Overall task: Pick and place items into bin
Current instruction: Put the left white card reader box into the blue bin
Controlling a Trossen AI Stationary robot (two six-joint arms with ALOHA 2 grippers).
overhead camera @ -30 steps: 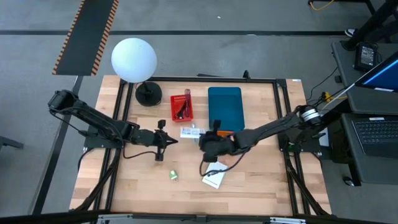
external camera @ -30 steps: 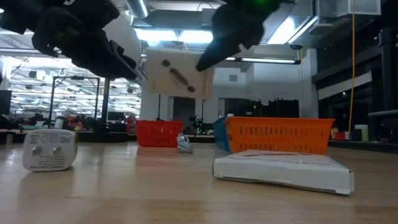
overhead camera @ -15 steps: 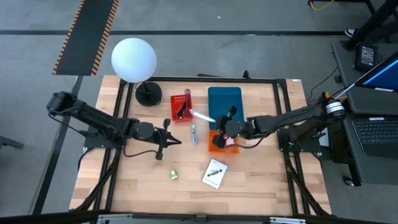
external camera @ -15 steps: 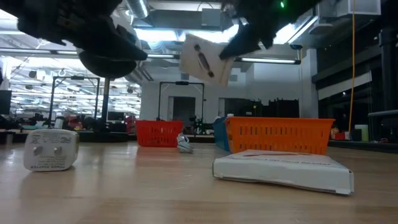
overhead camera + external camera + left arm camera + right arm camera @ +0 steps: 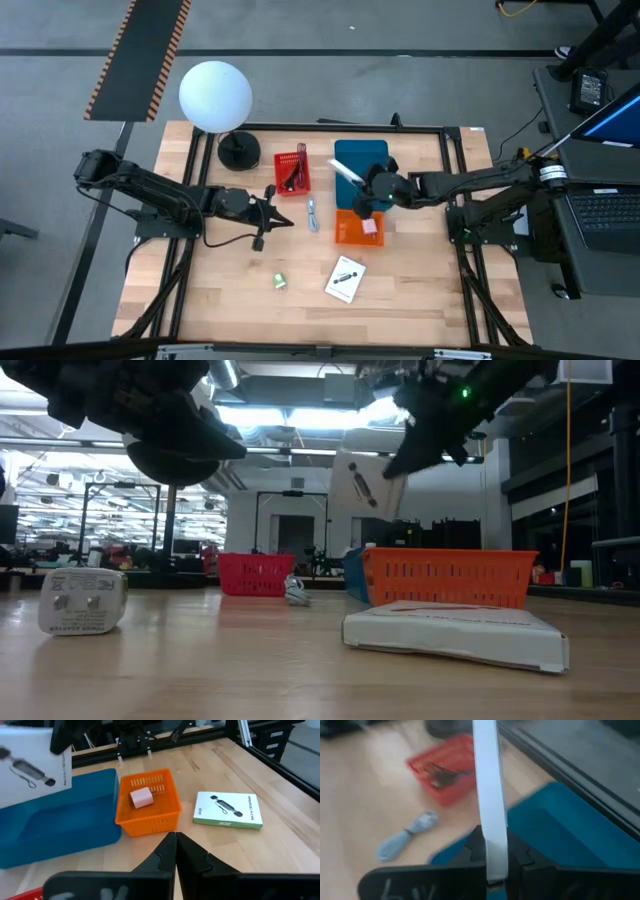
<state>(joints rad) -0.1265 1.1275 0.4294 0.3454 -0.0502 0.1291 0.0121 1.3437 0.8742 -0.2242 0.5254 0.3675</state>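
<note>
— So, which containers stood on the table (image 5: 420, 290), and what did each hold?

— Three of them. A small red basket (image 5: 292, 172) sat near the lamp's black base (image 5: 239, 150) and held dark, tangled cable. A blue bin (image 5: 361, 170) lay just beside it toward the right arm; from the left wrist view its inside looked bare. An orange basket (image 5: 148, 808) touched the blue bin's near end, and a pink square (image 5: 141, 797) lay inside it.

— And the grippers?

— The right gripper (image 5: 364, 189) hovered above the blue bin with its jaws clamped on a white card (image 5: 366, 484) with a black mark, held tilted in the air over that bin. In the right wrist view the card (image 5: 489, 790) showed edge-on between the fingers. The left gripper (image 5: 282, 219) hung above the table near the red basket, jaws clenched together and holding nothing.

— What was lying loose?

— A second white card (image 5: 345, 279), with a green edge, lay flat on the wood, well apart from the baskets. A white and green power adapter sat near it, toward the left arm. A pale bluish bundled cable rested between the red basket and the orange one. A white globe lamp (image 5: 215, 96) stood at the far corner.
</note>
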